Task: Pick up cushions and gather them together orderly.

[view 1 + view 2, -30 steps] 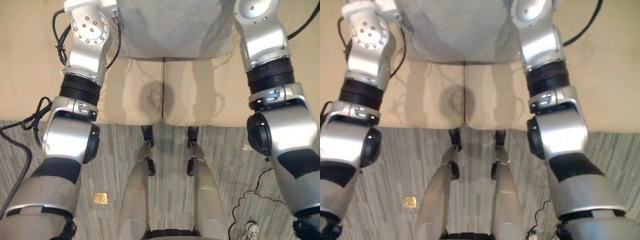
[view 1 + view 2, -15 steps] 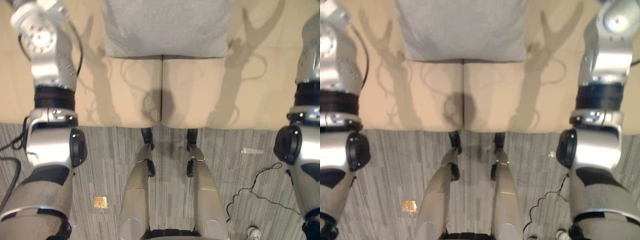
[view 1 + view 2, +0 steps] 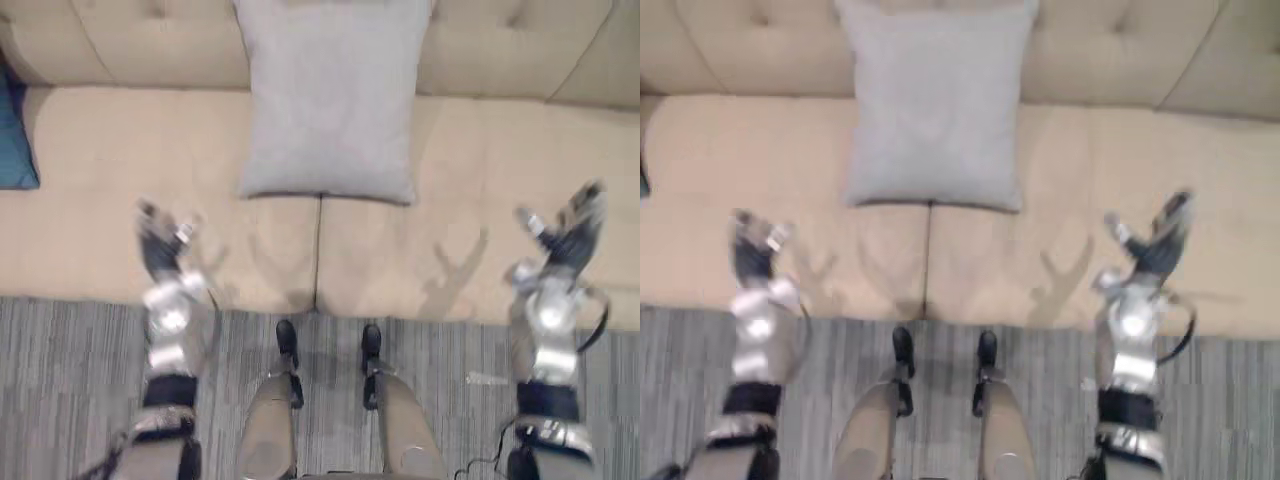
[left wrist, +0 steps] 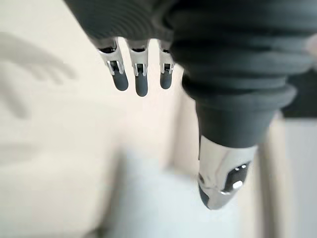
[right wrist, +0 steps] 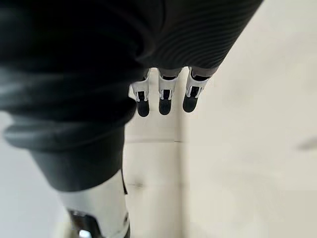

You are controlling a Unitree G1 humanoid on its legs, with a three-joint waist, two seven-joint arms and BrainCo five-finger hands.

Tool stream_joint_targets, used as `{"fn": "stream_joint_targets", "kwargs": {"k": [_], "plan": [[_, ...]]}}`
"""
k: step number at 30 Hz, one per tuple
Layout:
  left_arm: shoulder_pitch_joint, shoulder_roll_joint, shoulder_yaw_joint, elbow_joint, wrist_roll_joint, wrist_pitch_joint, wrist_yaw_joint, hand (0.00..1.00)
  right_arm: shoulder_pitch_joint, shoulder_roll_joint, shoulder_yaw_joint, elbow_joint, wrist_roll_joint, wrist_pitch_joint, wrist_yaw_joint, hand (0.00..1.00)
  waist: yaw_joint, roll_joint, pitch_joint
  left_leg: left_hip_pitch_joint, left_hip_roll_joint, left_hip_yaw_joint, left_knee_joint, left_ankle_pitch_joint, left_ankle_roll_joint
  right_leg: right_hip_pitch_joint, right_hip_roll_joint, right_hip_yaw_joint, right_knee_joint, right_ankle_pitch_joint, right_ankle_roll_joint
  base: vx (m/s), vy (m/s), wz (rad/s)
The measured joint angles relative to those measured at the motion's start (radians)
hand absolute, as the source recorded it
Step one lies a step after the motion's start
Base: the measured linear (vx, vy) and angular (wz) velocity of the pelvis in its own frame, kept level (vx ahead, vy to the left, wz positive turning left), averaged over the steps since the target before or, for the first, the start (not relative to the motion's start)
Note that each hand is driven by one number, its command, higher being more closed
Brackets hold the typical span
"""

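Left hand (image 3: 158,243) and right hand (image 3: 566,232) hover empty over the beige sofa's (image 3: 90,150) front edge, fingers straight and spread. Between them, farther back, a grey cushion (image 3: 330,100) rests on the seat.

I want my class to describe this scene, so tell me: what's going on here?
A humanoid robot faces a beige sofa. A grey cushion rests at the middle against the backrest, over the seam between the seats. The left hand and right hand hover open above the seat's front, one on each side, holding nothing. A dark blue cushion lies further left on the seat.
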Motion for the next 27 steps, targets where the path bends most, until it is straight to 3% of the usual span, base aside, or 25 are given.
{"fn": "stream_joint_targets", "kwargs": {"k": [1, 5, 9, 16, 22, 24, 25, 26, 27], "plan": [[0.023, -0.017, -0.004, 0.025, 0.018, 0.007, -0.013, 0.0, 0.021, 0.019, 0.009, 0.015, -0.009, 0.001, 0.01, 0.0, 0.0, -0.001, -0.004, 0.019, 0.001, 0.002, 0.001, -0.007, -0.003, 0.018, 0.001, 0.001, -0.003, -0.003, 0.0, 0.05, 0.001, -0.08], [0.144, -0.103, 0.01, 0.258, 0.064, 0.053, -0.091, 0.0, 0.162, 0.101, 0.06, 0.222, -0.055, 0.023, 0.085, 0.0, 0.004, -0.004, -0.115, 0.124, 0.0, 0.018, -0.004, -0.038, -0.011, 0.122, -0.001, 0.002, -0.021, -0.031, 0.002, 0.04, 0.008, -0.08], [0.206, -0.127, 0.06, 0.406, 0.131, 0.078, -0.104, 0.0, 0.239, 0.137, 0.06, 0.418, -0.07, 0.052, 0.134, 0.0, 0.006, -0.006, -0.192, 0.226, -0.003, 0.033, -0.067, -0.04, -0.018, 0.194, -0.004, -0.009, -0.033, -0.059, 0.002, 0.01, 0.004, -0.02], [0.208, -0.122, 0.093, 0.459, 0.183, 0.085, -0.105, 0.0, 0.255, 0.141, 0.052, 0.548, -0.094, 0.077, 0.153, 0.0, 0.005, -0.01, -0.231, 0.316, -0.013, 0.045, -0.123, -0.03, -0.021, 0.265, -0.014, -0.022, -0.058, -0.055, 0.017, 0.01, 0.016, 0.01], [0.187, -0.117, 0.086, 0.467, 0.209, 0.09, -0.1, 0.0, 0.206, 0.145, 0.055, 0.574, -0.109, 0.092, 0.149, 0.0, 0.009, -0.019, -0.214, 0.325, -0.019, 0.087, -0.076, -0.043, -0.012, 0.264, -0.023, 0.011, -0.017, -0.044, 0.026, 0.06, 0.029, -0.18], [0.163, -0.114, 0.079, 0.464, 0.211, 0.095, -0.085, 0.0, 0.177, 0.148, 0.059, 0.574, -0.107, 0.092, 0.142, 0.0, 0.008, -0.023, -0.198, 0.268, 0.002, 0.095, 0.035, -0.087, 0.007, 0.222, -0.021, 0.008, 0.038, -0.028, 0.047, -0.09, -0.017, -0.2], [0.159, -0.124, 0.083, 0.456, 0.211, 0.095, -0.082, 0.0, 0.161, 0.147, 0.059, 0.572, -0.107, 0.092, 0.139, 0.0, 0.012, -0.009, -0.198, 0.245, 0.028, 0.099, 0.052, -0.095, 0.012, 0.209, -0.014, 0.001, 0.061, -0.029, 0.055, -0.12, -0.002, -0.02], [0.149, -0.122, 0.087, 0.449, 0.212, 0.095, -0.083, 0.0, 0.141, 0.153, 0.067, 0.572, -0.107, 0.092, 0.137, 0.0, 0.012, -0.008, -0.186, 0.225, 0.031, 0.094, 0.078, -0.097, 0.016, 0.155, -0.041, -0.035, 0.307, -0.124, 0.029, -0.06, -0.019, 0.21], [0.146, -0.119, 0.082, 0.443, 0.212, 0.096, -0.082, 0.0, 0.146, 0.155, 0.073, 0.573, -0.107, 0.092, 0.137, 0.0, 0.006, -0.022, -0.193, 0.22, 0.024, 0.081, 0.099, -0.097, 0.016, 0.148, -0.069, -0.046, 0.454, -0.168, 0.049, -0.05, -0.045, 0.36]]}}
